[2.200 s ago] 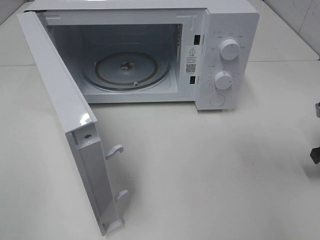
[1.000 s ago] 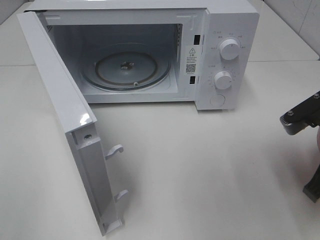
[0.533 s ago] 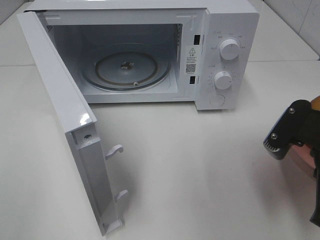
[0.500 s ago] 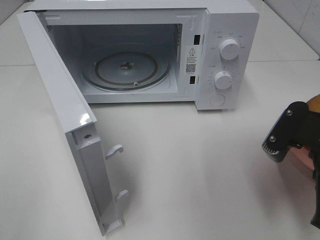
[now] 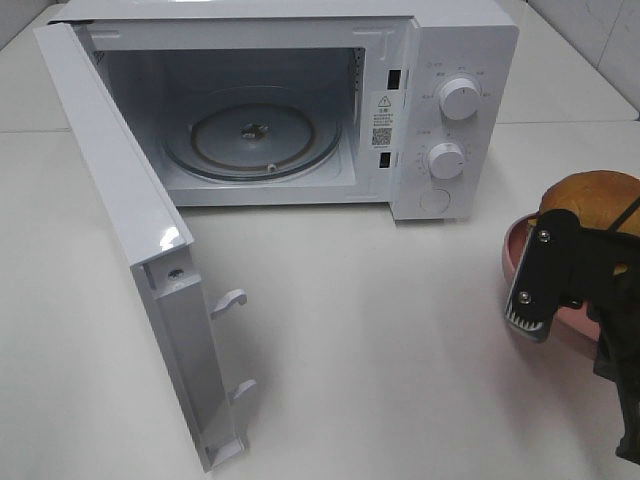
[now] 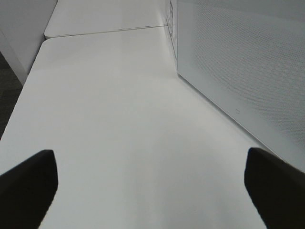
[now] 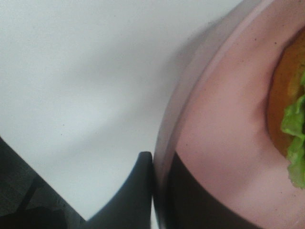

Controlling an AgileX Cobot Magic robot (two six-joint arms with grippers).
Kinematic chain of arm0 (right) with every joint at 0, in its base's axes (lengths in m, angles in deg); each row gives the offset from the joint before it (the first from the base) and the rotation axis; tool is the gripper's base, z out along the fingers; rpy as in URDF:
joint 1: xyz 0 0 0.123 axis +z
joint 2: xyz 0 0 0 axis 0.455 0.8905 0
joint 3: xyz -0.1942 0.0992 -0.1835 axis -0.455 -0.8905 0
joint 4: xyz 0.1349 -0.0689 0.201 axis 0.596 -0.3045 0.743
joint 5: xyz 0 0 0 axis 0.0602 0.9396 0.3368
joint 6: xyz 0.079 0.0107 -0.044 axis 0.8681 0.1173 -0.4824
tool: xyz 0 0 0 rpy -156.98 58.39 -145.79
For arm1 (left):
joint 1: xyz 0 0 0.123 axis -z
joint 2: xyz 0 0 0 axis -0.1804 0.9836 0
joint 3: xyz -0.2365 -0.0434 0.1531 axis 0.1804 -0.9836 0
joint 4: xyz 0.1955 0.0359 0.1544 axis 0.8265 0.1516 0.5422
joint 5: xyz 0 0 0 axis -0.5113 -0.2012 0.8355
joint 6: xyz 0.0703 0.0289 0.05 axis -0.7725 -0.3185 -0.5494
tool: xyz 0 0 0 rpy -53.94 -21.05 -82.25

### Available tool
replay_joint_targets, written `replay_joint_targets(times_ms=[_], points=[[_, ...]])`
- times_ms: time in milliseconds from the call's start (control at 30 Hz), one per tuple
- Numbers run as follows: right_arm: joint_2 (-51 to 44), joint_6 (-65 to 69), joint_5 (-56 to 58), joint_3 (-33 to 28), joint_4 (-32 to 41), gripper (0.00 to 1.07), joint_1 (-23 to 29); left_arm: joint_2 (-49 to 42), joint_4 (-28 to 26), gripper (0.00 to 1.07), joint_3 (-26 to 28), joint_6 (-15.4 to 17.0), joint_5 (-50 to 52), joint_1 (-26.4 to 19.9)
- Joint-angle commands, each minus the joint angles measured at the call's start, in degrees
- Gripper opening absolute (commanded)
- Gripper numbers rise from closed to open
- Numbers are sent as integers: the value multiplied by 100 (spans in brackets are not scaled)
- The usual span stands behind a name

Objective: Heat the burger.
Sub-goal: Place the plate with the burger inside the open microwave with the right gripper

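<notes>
1. Microwave (image 5: 455, 120) sits upper centre of the overhead frame. Its door (image 5: 120, 210) is swung wide open toward the lower left. Inside the cavity is a glass turntable (image 5: 255, 135).
2. Pink dish (image 5: 516, 248) is at the right edge of the overhead frame, mid height, with the burger (image 5: 595, 200) sitting in it. Tan bun on top; green lettuce (image 7: 293, 129) shows at its side in the right wrist view.
3. Dish and burger are outside the microwave, lower right of its knobs. The dish is lifted clear of the bench (image 5: 400, 350).
4. Right claw (image 7: 159, 195) is clenched on the dish rim, one finger outside the wall and one inside. It does not touch the burger.
5. Left claw (image 6: 152, 191) has its fingers spread wide and grasps nothing. It is over bare bench next to a white perforated panel.
</notes>
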Motion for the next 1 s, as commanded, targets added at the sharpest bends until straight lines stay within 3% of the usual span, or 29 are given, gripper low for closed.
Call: replay_joint_targets(times_ms=[33,333,767,1000], points=[[-63,-74,-178,17,-189,0,11,-109,-6,100,-6,11,23,40],[-401,-344,-355,-286,-235,0,602,-109,-6,100,-6,11,23,40],[-533,-3117,-882,-361,218,0,659,-109,-6,100,-6,11,23,40],[-527,-3690,-1301,-361,235,0,636,-109,-6,100,-6,11,23,40]])
